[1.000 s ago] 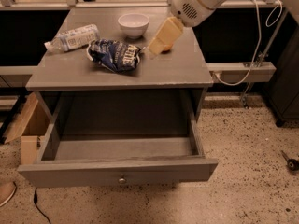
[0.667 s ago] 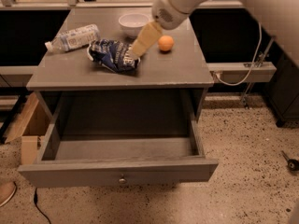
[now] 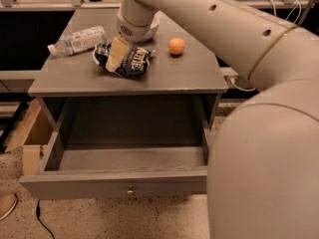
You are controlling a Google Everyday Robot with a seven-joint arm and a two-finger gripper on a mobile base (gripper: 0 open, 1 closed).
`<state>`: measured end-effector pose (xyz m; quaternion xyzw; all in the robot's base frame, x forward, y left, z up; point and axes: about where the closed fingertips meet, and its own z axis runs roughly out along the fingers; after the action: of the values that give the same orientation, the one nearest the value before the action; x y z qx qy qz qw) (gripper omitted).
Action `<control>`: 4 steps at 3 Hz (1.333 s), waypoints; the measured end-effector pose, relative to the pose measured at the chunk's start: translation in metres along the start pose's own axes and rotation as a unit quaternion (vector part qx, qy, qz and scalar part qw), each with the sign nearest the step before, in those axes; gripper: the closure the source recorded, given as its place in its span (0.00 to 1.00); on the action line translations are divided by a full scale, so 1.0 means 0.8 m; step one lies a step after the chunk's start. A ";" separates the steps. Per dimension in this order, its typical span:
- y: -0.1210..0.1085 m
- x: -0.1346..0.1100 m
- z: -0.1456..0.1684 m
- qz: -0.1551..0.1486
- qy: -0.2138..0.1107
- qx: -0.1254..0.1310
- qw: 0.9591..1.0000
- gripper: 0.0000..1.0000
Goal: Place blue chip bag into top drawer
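The blue chip bag (image 3: pixel 130 60), crumpled navy foil with white lettering, lies on the grey table top (image 3: pixel 164 73) at centre left. My gripper (image 3: pixel 115 55) hangs from the white arm and sits right over the bag's left part, its tan fingers (image 3: pixel 117 51) touching or just above the foil. The top drawer (image 3: pixel 124 182) stands pulled open below the table top, its inside bare, with a small round knob (image 3: pixel 130 191) on its front.
A clear plastic bottle (image 3: pixel 77 40) lies at the table's back left. An orange (image 3: pixel 176 46) sits right of the bag. A white bowl (image 3: pixel 153 25) is mostly hidden behind my wrist. My large arm fills the right side. A cardboard box (image 3: pixel 30 133) stands at left on the floor.
My gripper has moved left from near the orange and down onto the chip bag. The arm now crosses much of the view. Bag, bottle and drawer have not moved.
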<state>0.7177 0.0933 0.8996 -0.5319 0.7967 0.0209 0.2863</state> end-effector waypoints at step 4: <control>0.021 -0.038 0.078 0.028 -0.039 -0.044 0.998 0.65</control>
<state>0.7386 0.1471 0.8571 -0.5206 0.7978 0.0846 0.2923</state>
